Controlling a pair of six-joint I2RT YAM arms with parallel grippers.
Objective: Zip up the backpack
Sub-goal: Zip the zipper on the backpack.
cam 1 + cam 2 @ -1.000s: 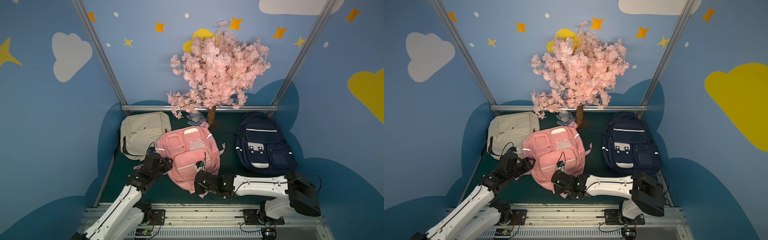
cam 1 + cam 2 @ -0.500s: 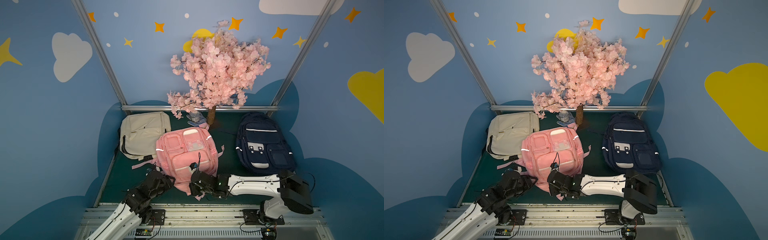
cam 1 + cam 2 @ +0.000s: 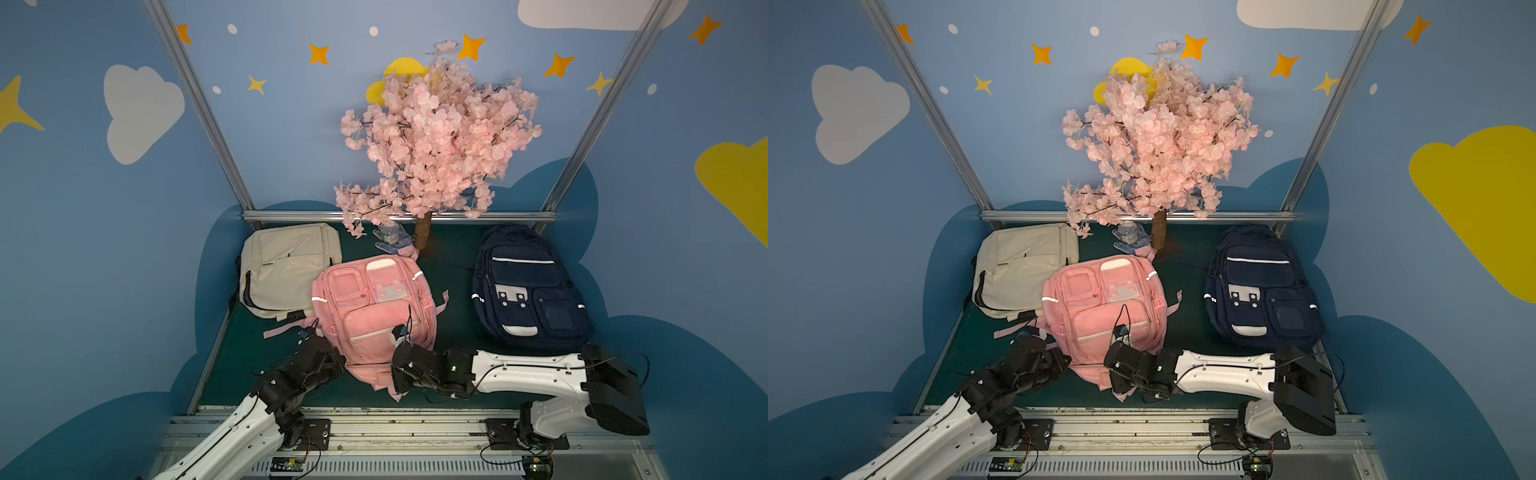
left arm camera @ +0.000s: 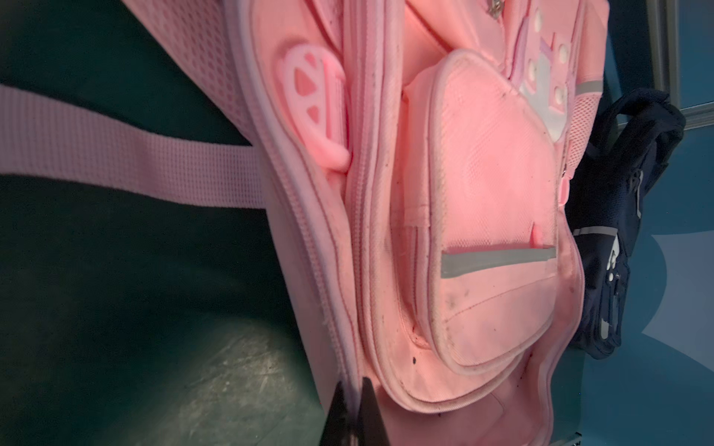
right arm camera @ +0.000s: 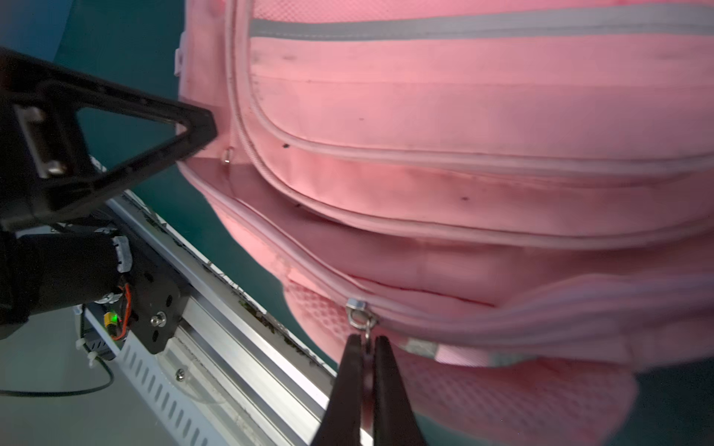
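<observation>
In both top views the table [image 3: 457, 332] held three bags and one tree [image 3: 436, 137]: cream bag [image 3: 286, 266] in the far left corner, navy bag [image 3: 528, 291] by the right edge, pink bag [image 3: 374, 307] mid-table just beside the cream one, bare green between pink and navy, and two grippers, left gripper [image 3: 338, 360] and right gripper [image 3: 397, 376], at its near end. In the left wrist view the left gripper's jaws pinched the pink bag's seam [image 4: 357, 309], one strap [image 4: 127, 154] crossing open table. In the right wrist view the right gripper's jaws pinched the one zip pull [image 5: 365, 324], the rail [image 5: 232, 328] close beside.
</observation>
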